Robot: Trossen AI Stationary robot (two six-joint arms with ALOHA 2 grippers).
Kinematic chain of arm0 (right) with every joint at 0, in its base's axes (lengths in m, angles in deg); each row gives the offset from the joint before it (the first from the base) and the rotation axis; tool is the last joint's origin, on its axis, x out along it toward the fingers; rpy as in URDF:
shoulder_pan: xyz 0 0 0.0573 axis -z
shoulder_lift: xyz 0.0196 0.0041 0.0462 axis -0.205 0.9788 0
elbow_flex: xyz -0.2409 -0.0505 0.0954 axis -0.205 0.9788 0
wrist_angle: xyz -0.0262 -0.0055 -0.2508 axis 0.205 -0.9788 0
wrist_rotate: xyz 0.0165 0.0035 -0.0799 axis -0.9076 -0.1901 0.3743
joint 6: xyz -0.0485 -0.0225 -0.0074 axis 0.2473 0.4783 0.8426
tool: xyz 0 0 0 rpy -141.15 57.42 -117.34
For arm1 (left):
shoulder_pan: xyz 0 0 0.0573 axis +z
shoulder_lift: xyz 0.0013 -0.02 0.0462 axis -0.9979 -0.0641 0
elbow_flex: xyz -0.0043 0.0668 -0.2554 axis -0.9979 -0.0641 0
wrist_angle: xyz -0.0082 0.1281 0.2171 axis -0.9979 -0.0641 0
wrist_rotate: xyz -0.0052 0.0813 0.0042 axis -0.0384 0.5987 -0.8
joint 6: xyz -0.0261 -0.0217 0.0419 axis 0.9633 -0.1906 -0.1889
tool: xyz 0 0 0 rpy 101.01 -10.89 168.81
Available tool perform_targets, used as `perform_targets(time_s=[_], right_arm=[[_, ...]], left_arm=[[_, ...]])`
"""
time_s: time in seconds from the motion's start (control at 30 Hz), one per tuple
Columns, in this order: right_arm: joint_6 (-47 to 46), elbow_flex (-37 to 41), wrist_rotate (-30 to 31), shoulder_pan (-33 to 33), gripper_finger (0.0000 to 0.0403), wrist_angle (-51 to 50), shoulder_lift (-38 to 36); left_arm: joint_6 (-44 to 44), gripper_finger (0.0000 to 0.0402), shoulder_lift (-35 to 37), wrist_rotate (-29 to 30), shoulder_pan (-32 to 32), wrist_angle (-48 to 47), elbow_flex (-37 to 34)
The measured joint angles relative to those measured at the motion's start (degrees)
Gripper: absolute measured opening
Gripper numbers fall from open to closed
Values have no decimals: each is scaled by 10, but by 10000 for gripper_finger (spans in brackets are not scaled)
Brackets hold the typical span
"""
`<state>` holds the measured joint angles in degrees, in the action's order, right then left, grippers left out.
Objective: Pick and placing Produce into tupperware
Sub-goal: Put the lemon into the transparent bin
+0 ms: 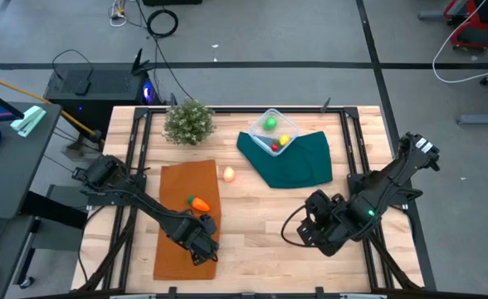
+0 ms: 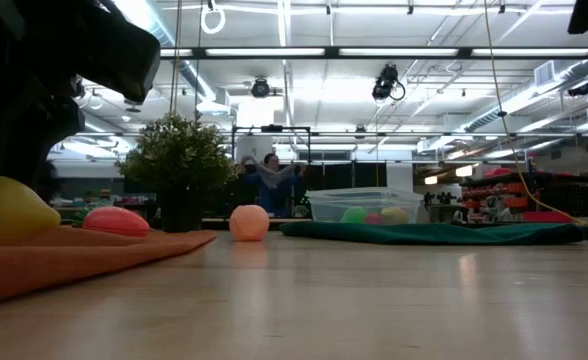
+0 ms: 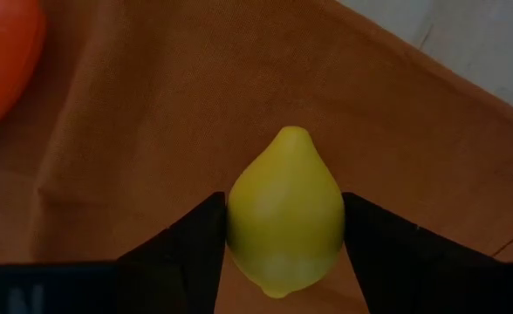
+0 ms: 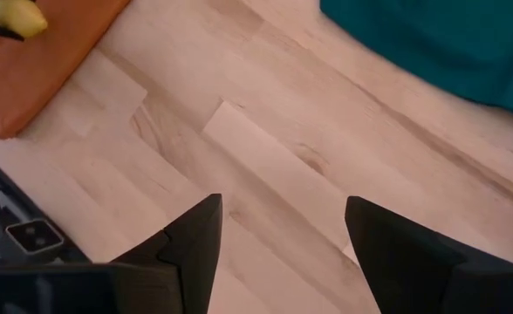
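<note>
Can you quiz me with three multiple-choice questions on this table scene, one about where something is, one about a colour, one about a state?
1. Where does the carrot lie?
A. in the tupperware
B. on the orange cloth
C. on the green cloth

2. What colour is the cloth under the tupperware?
A. dark green
B. white
C. red

3. What is the left claw doing?
A. hanging empty
B. pinching the plant
C. gripping a lemon

Answers: B, the high view shows it on the orange cloth. A, the green cloth spreads beneath the box. C, both fingers press the lemon.

Grey floor (image 1: 310, 33) crossed by dark lines; long ceiling lights (image 2: 304, 52) (bright); a person (image 2: 271, 180) beyond.
</note>
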<state>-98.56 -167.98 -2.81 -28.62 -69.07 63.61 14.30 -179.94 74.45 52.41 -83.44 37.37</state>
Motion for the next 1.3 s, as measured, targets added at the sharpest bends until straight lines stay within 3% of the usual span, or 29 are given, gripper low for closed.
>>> perform_targets(time_s=[0.37,0.83,1.03,1.3], right_arm=[[-57,0,4,-57,210,-1,0],[-121,0,28,-122,210,12,0],[-140,0,55,-143,210,12,0],[-141,0,76,-153,210,15,0]], left_arm=[[-58,209,0,27,45,-2,64],[-207,212,0,130,181,7,219],[-257,207,0,154,238,68,266],[-271,208,0,154,308,141,276]])
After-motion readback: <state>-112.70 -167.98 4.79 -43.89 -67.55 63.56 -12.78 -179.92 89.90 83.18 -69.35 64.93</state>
